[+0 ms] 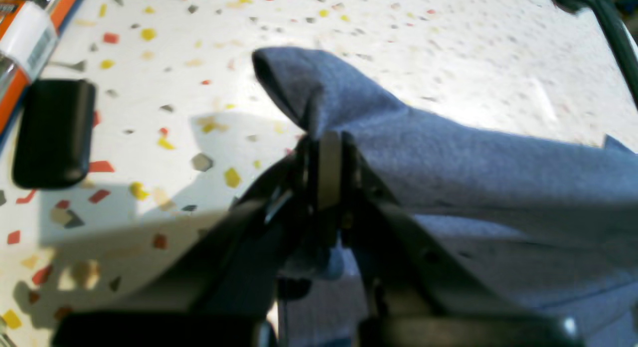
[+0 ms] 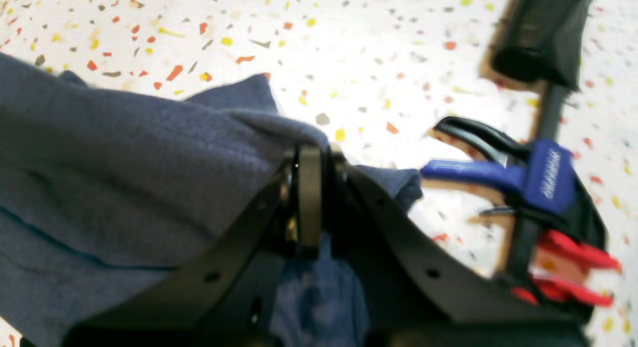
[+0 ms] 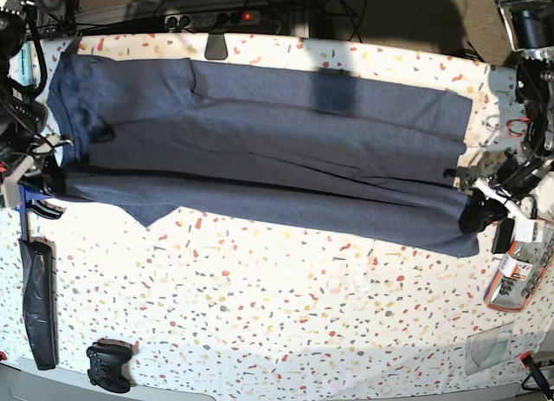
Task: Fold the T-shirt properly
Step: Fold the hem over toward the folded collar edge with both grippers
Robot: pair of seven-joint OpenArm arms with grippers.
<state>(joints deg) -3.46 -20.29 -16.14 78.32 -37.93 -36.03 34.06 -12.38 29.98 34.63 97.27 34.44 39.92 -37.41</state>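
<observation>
The navy-blue T-shirt [image 3: 260, 150] lies stretched lengthwise across the far half of the speckled table [image 3: 286, 314], plain side up and folded into a long band. My left gripper [image 3: 476, 212] is at the shirt's right end in the base view. In the left wrist view that gripper [image 1: 329, 147] is shut on a bunched corner of the T-shirt [image 1: 498, 177], lifted slightly off the table. My right gripper [image 3: 54, 180] is at the shirt's left end. The right wrist view shows it [image 2: 310, 162] shut on a fold of the T-shirt [image 2: 124, 162].
A blue, black and red clamp [image 2: 543, 182] sits just beside my right gripper at the table edge. Near my left gripper are a black block [image 1: 55, 132] and an orange-and-white packet [image 3: 519, 275]. A long black bar [image 3: 39, 306] and a game controller [image 3: 108, 365] lie front left.
</observation>
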